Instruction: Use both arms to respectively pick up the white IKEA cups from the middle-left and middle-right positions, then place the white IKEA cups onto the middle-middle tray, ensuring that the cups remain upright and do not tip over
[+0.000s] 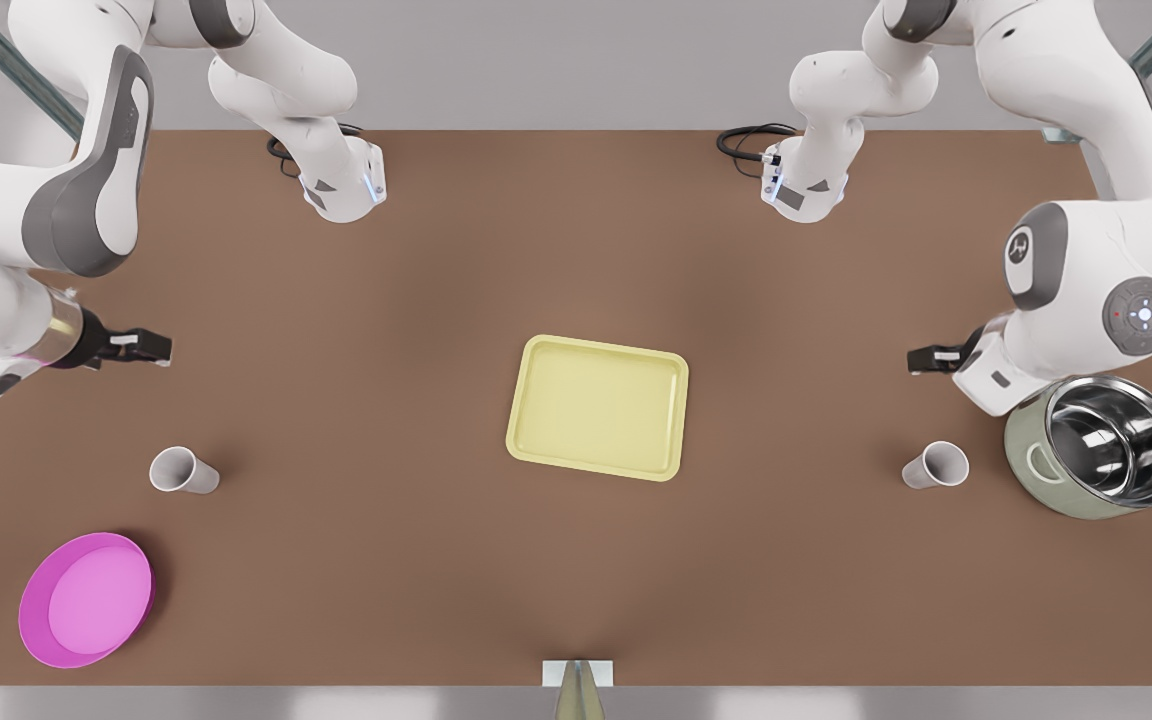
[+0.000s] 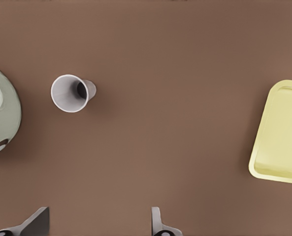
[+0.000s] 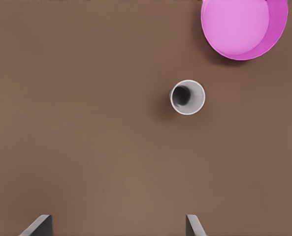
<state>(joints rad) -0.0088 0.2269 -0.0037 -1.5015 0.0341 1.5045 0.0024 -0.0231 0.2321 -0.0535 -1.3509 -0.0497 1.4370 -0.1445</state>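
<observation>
Flanking the flat pale-yellow rectangular tray (image 1: pixel 597 407), two small white tapered cups (image 1: pixel 182 470) (image 1: pixel 936 465) are seen upright in the front view. Fingers spread wide, the left gripper (image 2: pixel 96 223) is poised near the pot-side cup (image 2: pixel 72 93). Likewise spread, the right gripper (image 3: pixel 117 226) is held near the cup (image 3: pixel 187 97) beside the magenta bowl (image 3: pixel 244 27); descent and grasping are judged next.

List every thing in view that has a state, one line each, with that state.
left gripper: open, empty, above the table beside the pot
right gripper: open, empty, above the table
cup near the pot: upright on the table, not gripped
cup near the bowl: upright on the table, not gripped
tray: flat, holds nothing
steel pot: upright, no lid
pink bowl: upright, empty
</observation>
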